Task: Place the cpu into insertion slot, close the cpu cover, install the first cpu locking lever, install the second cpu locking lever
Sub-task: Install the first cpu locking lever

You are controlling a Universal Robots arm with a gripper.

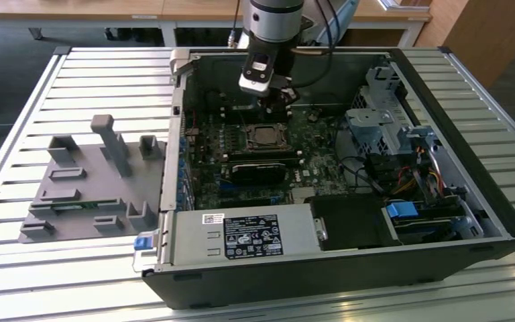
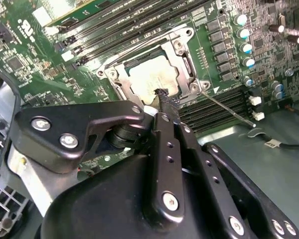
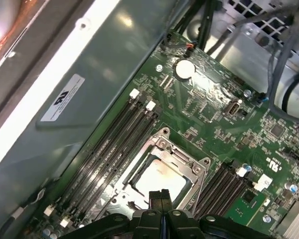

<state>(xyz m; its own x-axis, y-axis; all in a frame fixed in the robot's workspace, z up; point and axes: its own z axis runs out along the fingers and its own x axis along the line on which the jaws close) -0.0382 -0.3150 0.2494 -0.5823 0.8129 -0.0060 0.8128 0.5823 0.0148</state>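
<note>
A: Where's cpu (image 3: pixel 157 180)?
B: Seated in insertion slot (image 3: pixel 133 173), cpu cover (image 3: pixel 177 152) down over it. Gripper (image 3: pixel 162 195) jaws pressed together, empty, tips at cover edge. Locking lever (image 2: pixel 226 107) step, prob; needs precise push.

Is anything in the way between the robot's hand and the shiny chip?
Nothing visible. The hand is right by the chip. The metal frame lies only around the chip's edges, leaving its top bare.

Cpu (image 2: pixel 150 74) in insertion slot (image 2: pixel 123 91) w/ cpu cover (image 2: pixel 182 50) over it.
</note>
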